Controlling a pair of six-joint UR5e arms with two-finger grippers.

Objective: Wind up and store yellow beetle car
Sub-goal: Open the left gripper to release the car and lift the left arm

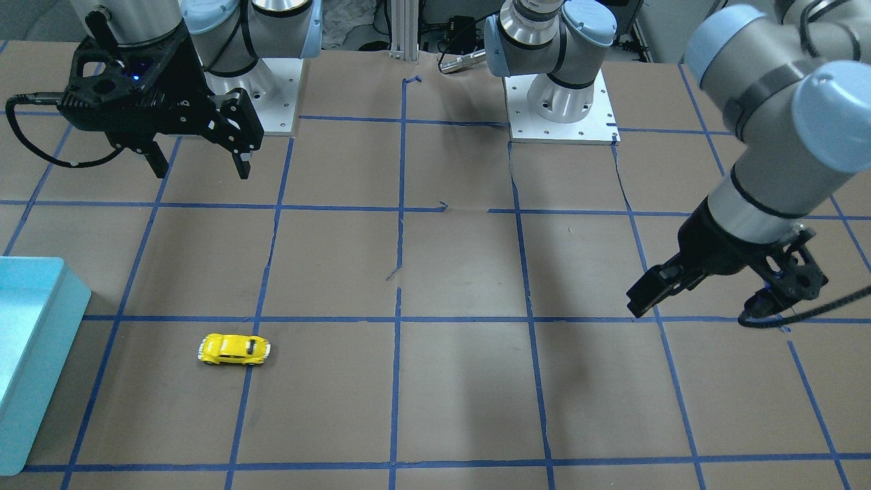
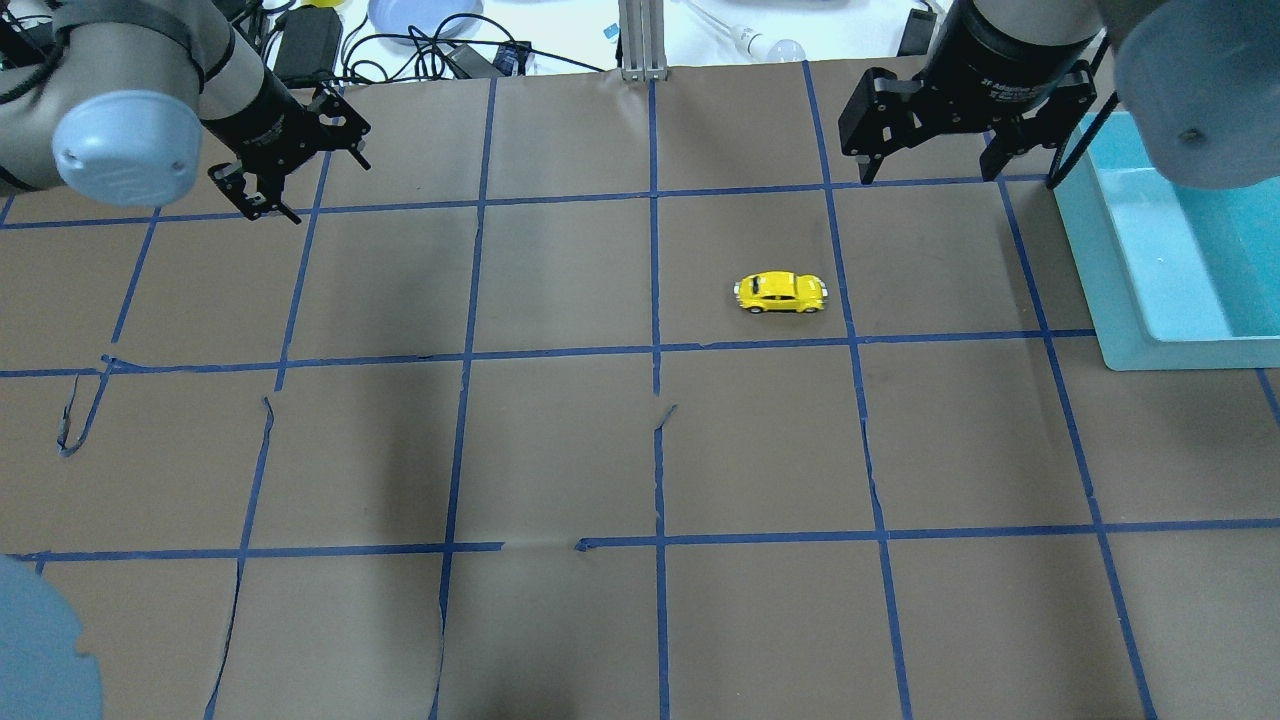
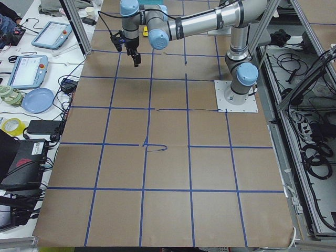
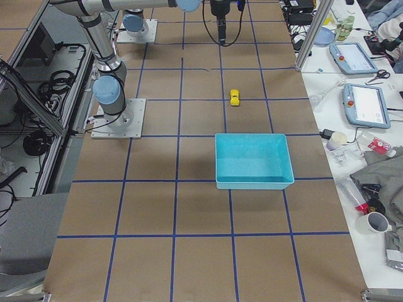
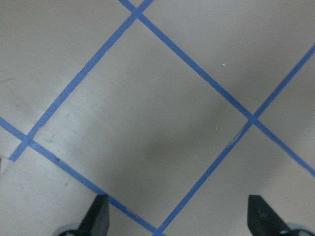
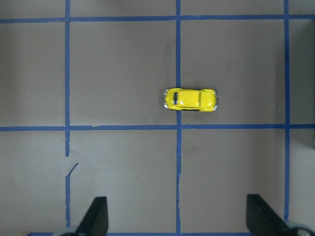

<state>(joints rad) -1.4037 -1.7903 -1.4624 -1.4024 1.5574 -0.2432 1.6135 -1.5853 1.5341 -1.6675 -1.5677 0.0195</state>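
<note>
The yellow beetle car (image 2: 781,292) stands on its wheels on the brown table, one grid cell in from the teal bin (image 2: 1104,262). It also shows in the front view (image 1: 234,349), the right side view (image 4: 235,97) and the right wrist view (image 6: 190,99). My right gripper (image 2: 930,172) hangs open and empty above the table, beyond the car; its fingertips (image 6: 97,212) frame the bottom of the wrist view. My left gripper (image 2: 318,188) is open and empty far off at the table's left side, over bare paper; its fingertips (image 5: 100,211) show there.
The teal bin (image 1: 41,320) sits at the table's right end and looks empty (image 4: 218,160). Blue tape lines grid the paper. Cables, tablets and a plate lie on the bench beyond the table's far edge. Both arm bases stand on white plates (image 1: 561,129).
</note>
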